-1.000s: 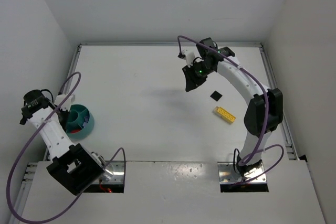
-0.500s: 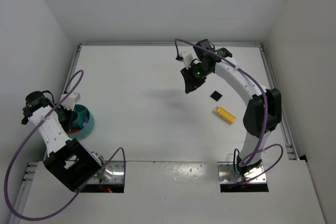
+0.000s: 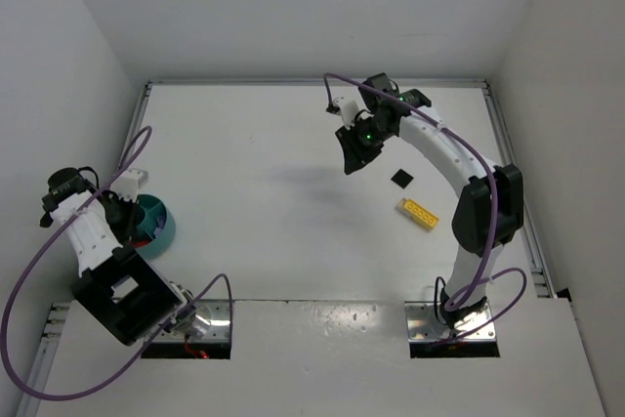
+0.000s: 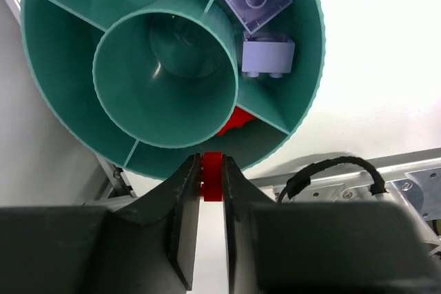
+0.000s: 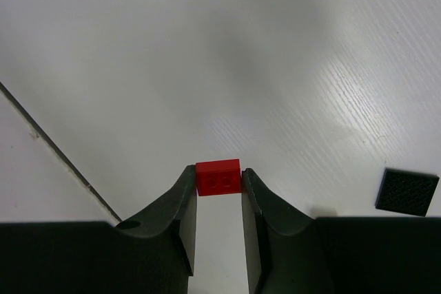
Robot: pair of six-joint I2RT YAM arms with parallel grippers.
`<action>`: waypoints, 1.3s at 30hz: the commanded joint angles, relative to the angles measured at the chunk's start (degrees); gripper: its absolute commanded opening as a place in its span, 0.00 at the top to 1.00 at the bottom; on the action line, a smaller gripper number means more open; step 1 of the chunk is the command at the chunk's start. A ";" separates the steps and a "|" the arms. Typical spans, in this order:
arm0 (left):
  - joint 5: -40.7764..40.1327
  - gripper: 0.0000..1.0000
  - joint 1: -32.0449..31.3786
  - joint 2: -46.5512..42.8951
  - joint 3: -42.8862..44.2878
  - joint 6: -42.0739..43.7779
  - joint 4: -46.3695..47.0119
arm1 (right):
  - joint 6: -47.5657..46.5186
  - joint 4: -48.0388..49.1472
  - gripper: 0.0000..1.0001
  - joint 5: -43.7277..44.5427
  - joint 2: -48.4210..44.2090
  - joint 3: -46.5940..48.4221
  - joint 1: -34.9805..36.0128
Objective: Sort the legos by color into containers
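My left gripper [image 4: 211, 173] is shut on a small red brick [image 4: 211, 170] and holds it over the near rim of the teal bowl [image 4: 69, 125]. The bowl has wedge compartments round a centre cup; one holds two lilac bricks [image 4: 265, 25], another a red brick [image 4: 234, 120]. In the top view the bowl [image 3: 162, 227] sits at the left edge beside my left gripper [image 3: 132, 210]. My right gripper [image 5: 218, 175] is shut on a red brick [image 5: 218, 176] held above the table, far centre-right [image 3: 350, 158]. A yellow studded brick [image 3: 420, 213] lies on the table.
A small black square tile [image 3: 400, 178] lies near the yellow brick; it also shows in the right wrist view [image 5: 406, 191]. White walls close in the table on the left, back and right. A metal rail [image 4: 386, 180] runs beside the bowl.
My left gripper has moved a little lower and to the right over the bowl. My right gripper has stayed nearly still with its red brick.
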 commanded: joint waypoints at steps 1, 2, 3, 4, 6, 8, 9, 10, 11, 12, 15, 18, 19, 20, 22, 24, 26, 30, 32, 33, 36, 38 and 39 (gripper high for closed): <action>2.47 0.76 0.56 0.00 1.12 0.47 0.94 | -0.01 0.25 0.97 -0.17 -0.44 0.59 0.43; 2.99 0.73 0.56 0.00 1.64 0.47 0.94 | -0.01 0.25 0.97 -0.17 -0.44 0.59 0.43; 2.99 0.66 0.56 0.00 1.64 1.17 0.94 | -0.01 0.25 0.97 -0.17 -0.44 0.59 0.43; 3.60 0.60 0.56 0.00 2.25 1.17 0.42 | -0.01 0.25 0.97 -0.17 -0.44 0.59 0.43; 3.61 0.54 0.56 0.53 2.87 1.17 0.41 | -0.01 0.25 0.97 -0.17 -0.44 0.07 0.43; 3.61 0.53 0.56 0.53 3.48 1.17 0.41 | -0.01 0.25 0.97 -0.69 -0.96 0.07 0.43; 3.61 0.53 0.56 0.53 3.49 0.65 0.41 | -0.01 0.25 0.97 -0.70 -0.97 0.07 0.43; 3.61 0.53 0.56 0.53 3.49 0.65 0.41 | -0.01 0.25 0.97 -0.70 -0.97 0.07 0.43; 3.61 0.53 0.56 0.53 4.19 0.65 -0.72 | -0.01 0.25 0.97 -0.70 -0.97 0.07 0.43; 4.39 0.53 0.56 0.53 5.58 1.34 -1.51 | -0.01 0.25 0.97 -0.70 -1.67 0.07 0.43; 9.99 0.59 0.56 -1.92 10.93 5.19 -7.28 | -0.01 0.25 0.97 -2.97 -2.99 -0.46 0.43; 18.17 0.61 0.56 -6.57 15.96 8.65 -13.72 | 1.47 0.77 0.97 -10.25 -4.83 -0.98 -0.18; 23.25 0.61 0.56 -8.41 16.67 8.64 -13.74 | 1.48 0.78 0.97 -16.37 -5.62 -1.51 -0.19; 26.08 0.61 0.56 -10.35 16.67 9.95 -13.74 | 2.01 0.78 0.97 -19.56 -5.63 -2.47 -0.71; 32.92 0.61 -1.63 -15.80 14.84 13.21 -13.74 | 2.01 0.78 0.97 -28.50 -5.63 -4.23 -0.72; 37.25 0.54 -4.70 -17.74 14.30 12.69 -13.74 | 3.67 2.61 0.97 -33.28 -6.16 -6.16 -0.72; 43.14 0.51 -9.10 -17.75 12.81 8.93 -11.64 | 6.39 4.29 0.97 -37.07 -6.16 -6.87 -0.10; 50.17 0.51 -17.01 -11.35 11.31 -9.97 -1.00 | 14.13 12.53 0.98 -49.36 -5.37 -8.37 -0.98; 55.43 0.51 -21.66 -7.05 10.70 -11.91 -0.04 | 19.91 16.23 0.98 -52.71 -4.84 -9.77 -1.51; 56.42 0.51 -23.42 -6.16 10.70 -14.18 1.80 | 22.99 19.03 0.98 -56.56 -4.32 -11.87 -1.51; 56.26 0.51 -30.36 -4.92 9.20 -25.69 13.30 | 38.79 33.70 0.98 -61.06 -3.09 -17.13 -1.51; 53.72 0.51 -36.32 -5.96 8.50 -33.75 22.67 | 51.41 45.30 0.98 -61.08 -2.56 -19.35 -1.51; 49.71 0.50 -38.53 -6.75 7.11 -36.42 26.04 | 55.76 49.25 0.98 -60.29 -2.55 -21.10 -1.51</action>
